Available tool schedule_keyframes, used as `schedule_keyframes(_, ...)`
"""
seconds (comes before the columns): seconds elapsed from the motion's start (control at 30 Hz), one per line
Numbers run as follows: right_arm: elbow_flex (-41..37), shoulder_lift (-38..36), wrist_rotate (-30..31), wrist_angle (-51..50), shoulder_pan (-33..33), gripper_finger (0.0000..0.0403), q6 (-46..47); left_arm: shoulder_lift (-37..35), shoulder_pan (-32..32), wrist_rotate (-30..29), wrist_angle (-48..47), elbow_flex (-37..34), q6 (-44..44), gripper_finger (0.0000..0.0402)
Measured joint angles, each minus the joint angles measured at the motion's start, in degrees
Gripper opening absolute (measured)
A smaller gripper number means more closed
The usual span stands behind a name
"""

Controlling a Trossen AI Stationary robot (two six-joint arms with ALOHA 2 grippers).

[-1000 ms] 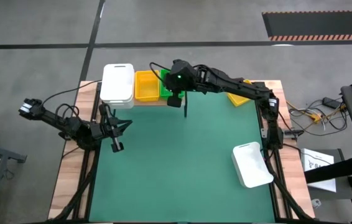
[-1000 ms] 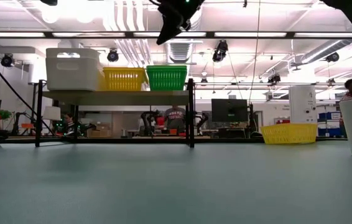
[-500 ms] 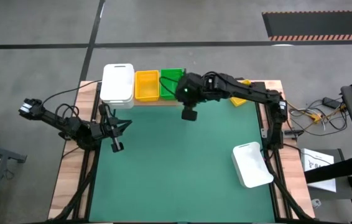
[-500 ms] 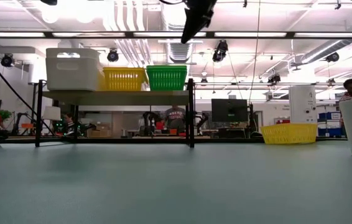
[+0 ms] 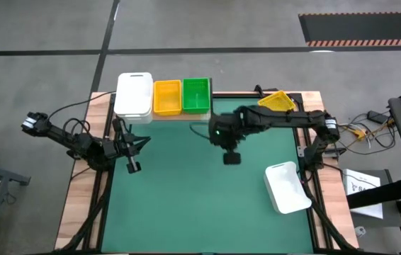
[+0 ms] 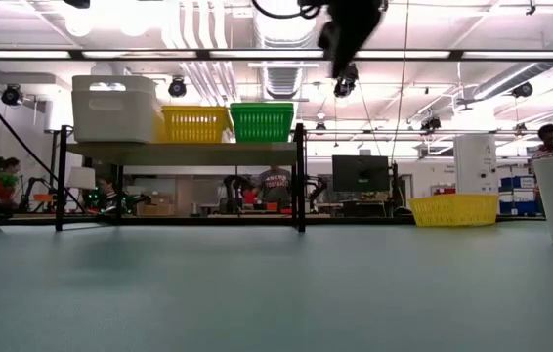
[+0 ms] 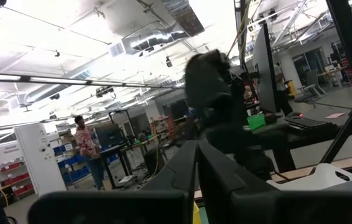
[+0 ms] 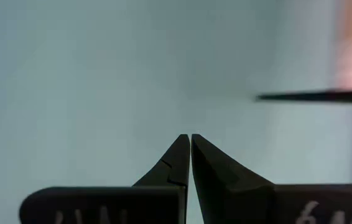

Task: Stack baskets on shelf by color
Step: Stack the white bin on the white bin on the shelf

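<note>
Right gripper (image 5: pixel 230 157), frame centre: closed, empty. Left gripper (image 5: pixel 134 166), mid-left: closed, idle. Shelf (image 5: pixel 186 116), top: stacked. Remaining: yellow basket (image 5: pixel 275 101), white basket (image 5: pixel 286 187). Risk: clipping rims.

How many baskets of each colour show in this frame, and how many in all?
White baskets: 2, one on the shelf at, one on the mat at
Yellow baskets: 2, at on the shelf and at the table's far edge
Green baskets: 1, at on the shelf
Total: 5; any nested in a stack cannot be told apart.
</note>
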Motion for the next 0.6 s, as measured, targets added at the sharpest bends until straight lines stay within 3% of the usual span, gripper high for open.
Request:
schedule_keyframes(0.23, -11.72, -6.73, -6.14, -3.17, 5.52, 0.0008, 13.56, -0.02, -0.01, 0.00, 0.18, 0.00, -0.17, 0.0002)
schedule_keyframes(0.6, -30.00, -20.39, -5.77, -2.70, 20.09, 0.0013, 40.84, 0.97, -0.01, 0.00, 0.39, 0.00, -0.54, 0.0002)
